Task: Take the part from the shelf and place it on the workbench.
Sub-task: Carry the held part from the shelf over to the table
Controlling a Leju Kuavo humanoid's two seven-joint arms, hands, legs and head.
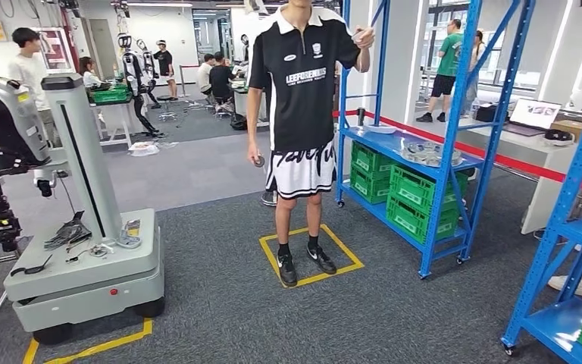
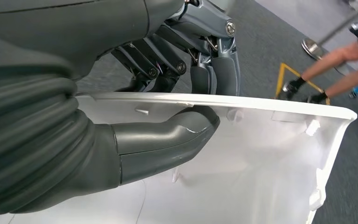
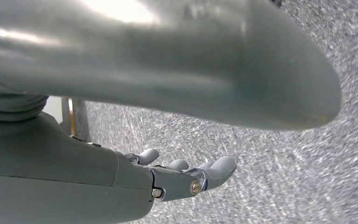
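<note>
Robotics lab or test workshop. Indicators: blue steel shelving racks holding green plastic crates; a grey wheeled robot base parked on grey carpet with yellow floor-tape markings; a humanoid robot on a stand in the background; seated staff at workstations.

White moulded part, hand-held

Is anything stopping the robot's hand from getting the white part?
No. The left hand already holds the white part: its thumb presses one face and its darker fingers wrap over the edge, with nothing between them. These views don't let me pick out the workbench, so I can't tell if that path is free.
</note>
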